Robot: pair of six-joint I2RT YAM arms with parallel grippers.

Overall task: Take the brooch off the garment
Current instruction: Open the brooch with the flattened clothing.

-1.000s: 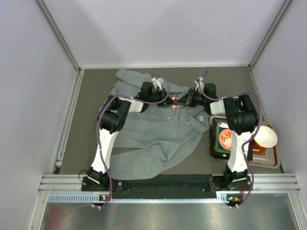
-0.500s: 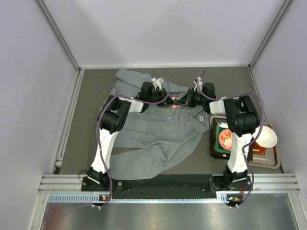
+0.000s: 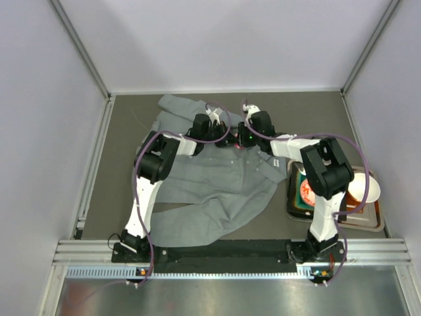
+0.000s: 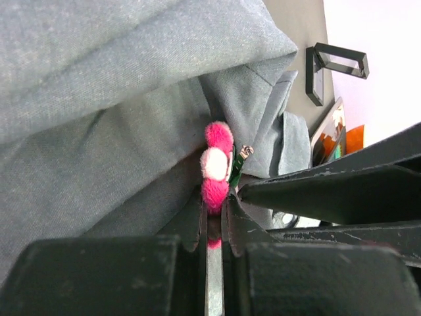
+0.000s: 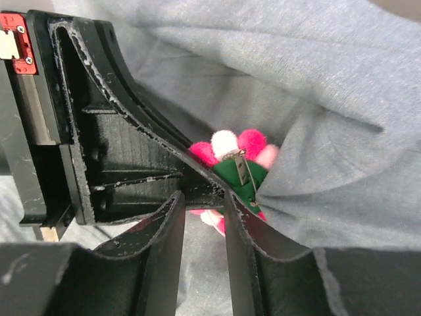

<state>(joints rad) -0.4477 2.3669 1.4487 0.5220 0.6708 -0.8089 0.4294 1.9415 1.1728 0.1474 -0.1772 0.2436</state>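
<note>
Unpinning stage: left gripper [image 4: 214, 220] was shut on brooch [image 4: 216, 164]; right gripper [image 5: 204, 214] sat half-open at its 6 o'clock, empty. Next needed: clasp [image 5: 241, 170] freed from garment [image 4: 99, 99].

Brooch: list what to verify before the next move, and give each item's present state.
1. Left gripper grips the brooch: ok, it is shut on a lower petal.
2. Right gripper at the back of the brooch: ok, jaws apart, tips beside the green backing.
3. Metal pin unlatched: cannot tell. It shows on the backing, but its catch is unclear.
4. Brooch free of the garment: not ok, a fold overlaps the backing's edge.
5. No cloth caught in the left grip: cannot tell.
</note>
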